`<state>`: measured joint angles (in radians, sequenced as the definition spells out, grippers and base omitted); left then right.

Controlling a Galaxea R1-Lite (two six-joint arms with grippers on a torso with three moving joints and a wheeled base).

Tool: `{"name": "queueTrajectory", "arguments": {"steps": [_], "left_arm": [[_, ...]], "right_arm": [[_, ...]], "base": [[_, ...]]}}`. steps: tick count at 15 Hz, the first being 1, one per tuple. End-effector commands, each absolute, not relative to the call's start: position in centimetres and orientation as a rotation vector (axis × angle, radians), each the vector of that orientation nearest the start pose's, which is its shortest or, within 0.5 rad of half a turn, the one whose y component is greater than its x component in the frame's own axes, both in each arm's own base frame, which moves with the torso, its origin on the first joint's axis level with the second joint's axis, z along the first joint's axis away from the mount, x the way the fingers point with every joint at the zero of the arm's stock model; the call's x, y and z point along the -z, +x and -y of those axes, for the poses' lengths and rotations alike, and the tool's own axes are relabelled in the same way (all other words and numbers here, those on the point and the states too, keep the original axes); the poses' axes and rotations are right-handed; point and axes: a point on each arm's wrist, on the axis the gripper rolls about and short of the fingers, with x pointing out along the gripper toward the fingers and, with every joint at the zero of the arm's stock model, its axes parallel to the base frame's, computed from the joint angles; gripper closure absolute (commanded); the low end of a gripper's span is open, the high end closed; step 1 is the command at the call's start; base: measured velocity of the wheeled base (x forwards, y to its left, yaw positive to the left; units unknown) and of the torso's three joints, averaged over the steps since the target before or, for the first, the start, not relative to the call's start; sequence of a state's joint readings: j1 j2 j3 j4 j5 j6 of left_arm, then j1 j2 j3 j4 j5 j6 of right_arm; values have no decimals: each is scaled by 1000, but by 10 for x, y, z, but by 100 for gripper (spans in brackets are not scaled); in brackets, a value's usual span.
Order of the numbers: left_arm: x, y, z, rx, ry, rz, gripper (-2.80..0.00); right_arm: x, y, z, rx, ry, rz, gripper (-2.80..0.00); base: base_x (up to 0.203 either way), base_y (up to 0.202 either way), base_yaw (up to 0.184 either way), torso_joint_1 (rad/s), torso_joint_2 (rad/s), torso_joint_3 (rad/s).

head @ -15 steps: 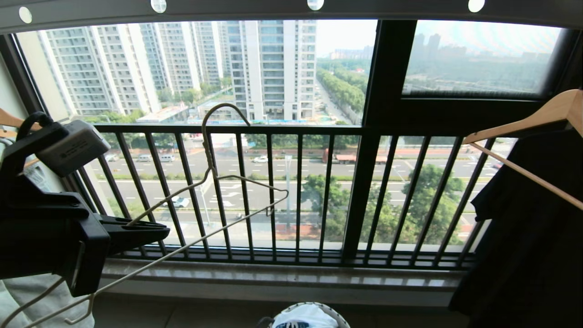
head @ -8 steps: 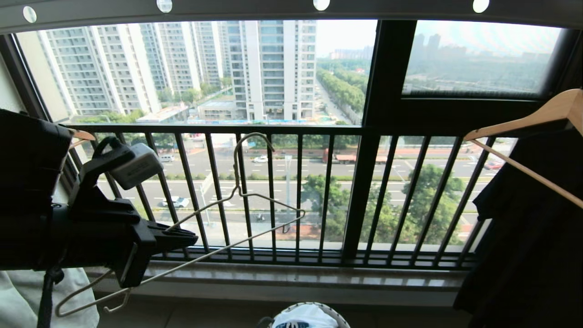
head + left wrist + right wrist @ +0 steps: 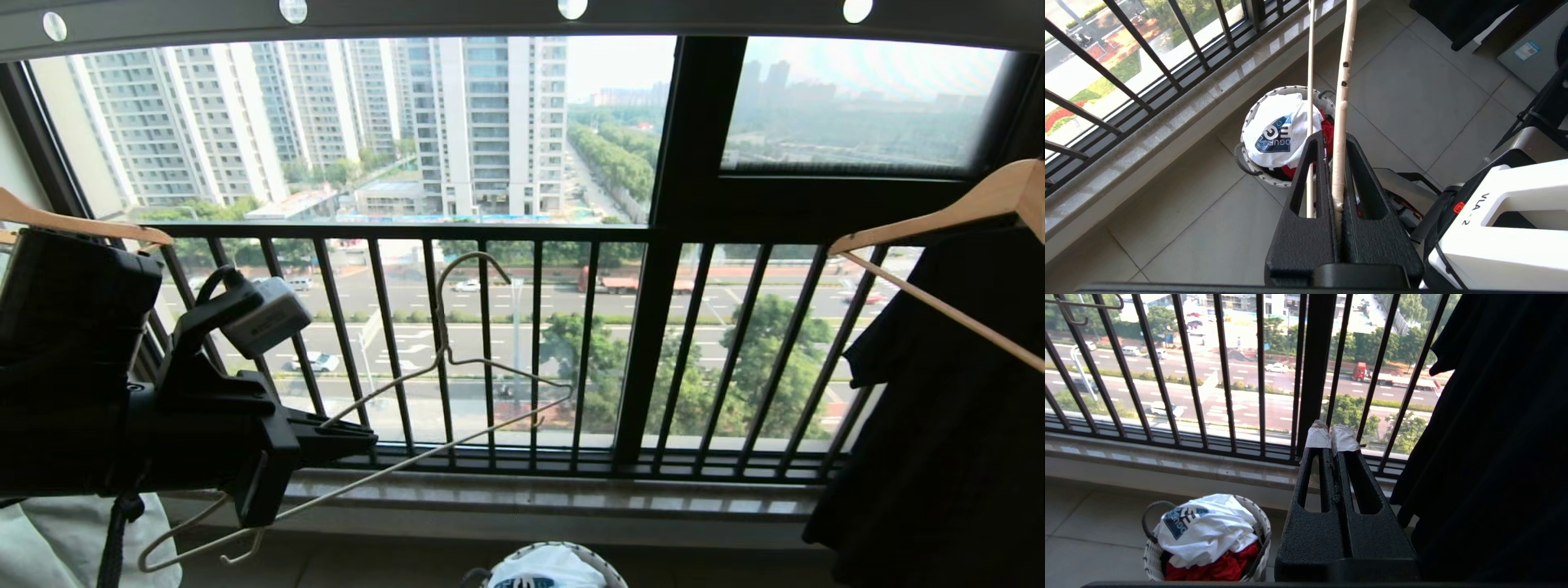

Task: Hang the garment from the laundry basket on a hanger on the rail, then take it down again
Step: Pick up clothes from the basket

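Left gripper (image 3: pixel 359 437): clamped tight on the wire hanger (image 3: pixel 457 392), gripping one sloping arm around its middle.
Hanger axis: runs up and away from the jaws toward the window railing (image 3: pixel 535 351); hook neck upright, hook opening at top, well below the rail (image 3: pixel 522 15).
Room: clear air between hanger and railing bars; a wooden hanger (image 3: pixel 931 216) with a black shirt (image 3: pixel 955 425) hangs far off to the gripper's right.
Garment (image 3: pixel 1276 130): crumpled in the laundry basket (image 3: pixel 1249 173) on the floor, below and ahead of the jaws, over red cloth (image 3: pixel 1212 567).
Right gripper (image 3: pixel 1333 441): closed, holding nothing, facing the railing.
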<state>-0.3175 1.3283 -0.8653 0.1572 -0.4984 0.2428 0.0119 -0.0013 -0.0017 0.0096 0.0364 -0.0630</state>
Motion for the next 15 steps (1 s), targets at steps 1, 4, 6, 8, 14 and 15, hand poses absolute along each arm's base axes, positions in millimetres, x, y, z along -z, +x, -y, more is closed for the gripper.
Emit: {"name": "queueTrajectory", "arguments": {"steps": [1, 4, 6, 8, 14, 15], "left_arm": [[-224, 184, 72, 870, 163, -528, 0], [-231, 178, 70, 864, 165, -487, 0], [-228, 177, 70, 867, 173, -491, 0], [-228, 177, 70, 868, 173, -493, 0], [-227, 178, 70, 868, 174, -496, 0], [-226, 178, 70, 868, 174, -499, 0]], "right_arm": [[-75, -23, -1, -49, -64, -7, 0], [-75, -23, -1, -49, -63, -6, 0], [-75, -23, -1, -49, -64, -7, 0], [-75, -23, -1, -49, -64, -6, 0], [-75, -23, -1, -49, -63, -6, 0], [-75, -23, -1, -49, -65, -6, 0]], "base": [[0, 0, 0, 0, 0, 0], [0, 0, 0, 0, 0, 0], [0, 0, 0, 0, 0, 0], [0, 0, 0, 0, 0, 0], [0, 0, 0, 0, 0, 0], [0, 0, 0, 0, 0, 0]]}}
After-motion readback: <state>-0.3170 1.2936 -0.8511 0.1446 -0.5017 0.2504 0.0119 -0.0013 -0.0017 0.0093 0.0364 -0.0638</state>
